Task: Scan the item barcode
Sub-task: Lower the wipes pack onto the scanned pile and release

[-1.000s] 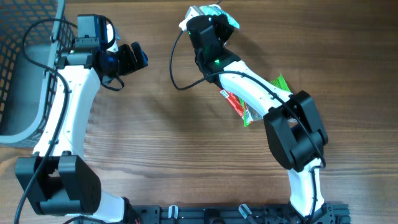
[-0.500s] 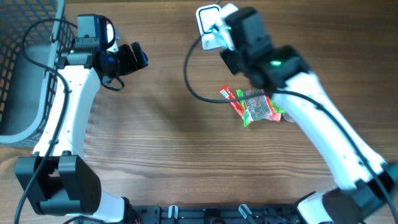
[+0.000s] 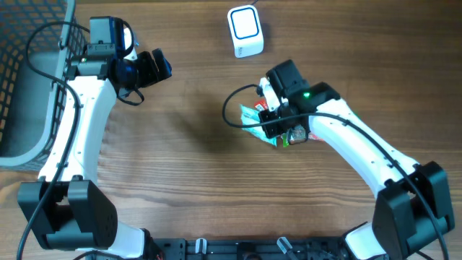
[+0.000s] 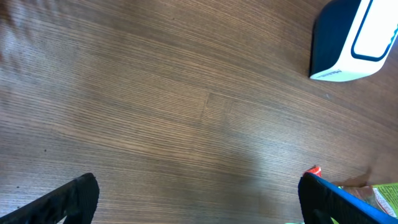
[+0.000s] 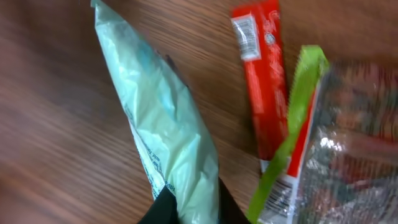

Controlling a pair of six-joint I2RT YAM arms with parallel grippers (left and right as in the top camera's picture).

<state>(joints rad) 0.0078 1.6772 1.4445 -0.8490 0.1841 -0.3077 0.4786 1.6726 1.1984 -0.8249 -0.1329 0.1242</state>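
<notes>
Lengthwise, mint pouch point(image 5: 168, 137) points away from right end effector point(image 5: 186, 208) gripping it, left end effector point(image 4: 199, 196) wide.

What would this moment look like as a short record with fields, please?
scanner: white and blue, near the far edge of the table, apart from the packets
left hand: open, nothing in it, between the basket and the scanner
right hand: closed on one end of the pale green packet, low over the table
red packet: flat on the table beside the pale green packet, touching a green-edged foil packet
basket: grey, at the table's left side
</notes>
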